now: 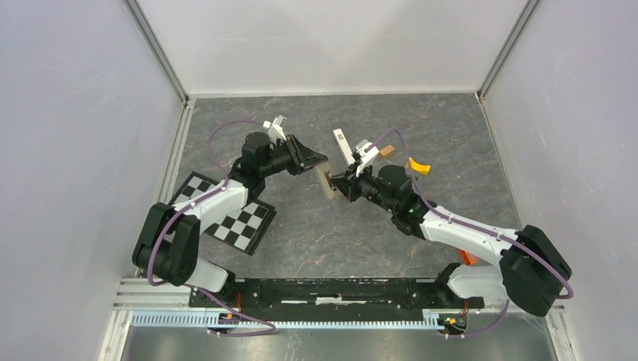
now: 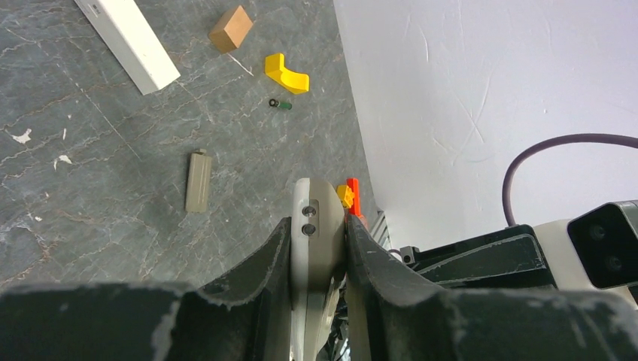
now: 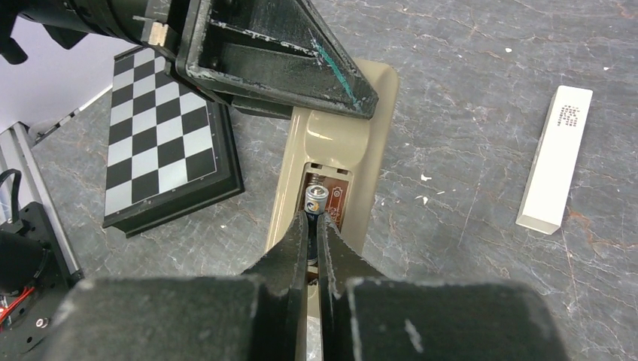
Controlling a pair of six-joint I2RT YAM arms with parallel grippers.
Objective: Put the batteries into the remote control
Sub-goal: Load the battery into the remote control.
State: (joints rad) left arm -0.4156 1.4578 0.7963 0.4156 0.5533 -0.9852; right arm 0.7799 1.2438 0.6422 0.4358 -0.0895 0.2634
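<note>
1. Right now the left gripper [image 2: 317,229] is clenched on the remote control [image 3: 335,143], one finger pressed to each flat side. It holds the remote up off the table, with the open back turned toward the other arm. My read is that it works as a vice, so the recess faces the incoming hand.
2. Across from it, the right gripper [image 3: 313,219] is pinched almost closed around a battery [image 3: 316,195]. The battery pokes out just ahead of its fingertips, with its nose inside the recess. Holding it by the tail leaves the front end free to slide in, I'd say. Whether it touches a contact yet, I cannot tell.
3. The remote has a light beige shell with rounded corners. A rectangular cut-out in the back shows a brownish interior. The edge between the left fingers carries two small dark dots.
4. The battery is a thin dark cylinder with a shiny silvery cap, far shorter than the remote.
5. Out beyond the left gripper's tips, a second battery [image 2: 282,104], greenish, lies on the table just beside a yellow curved piece [image 2: 287,74].
6. Closer to those tips lies a flat grey-olive strip [image 2: 198,180]. It is probably the cover, set aside so the recess is open.
</note>
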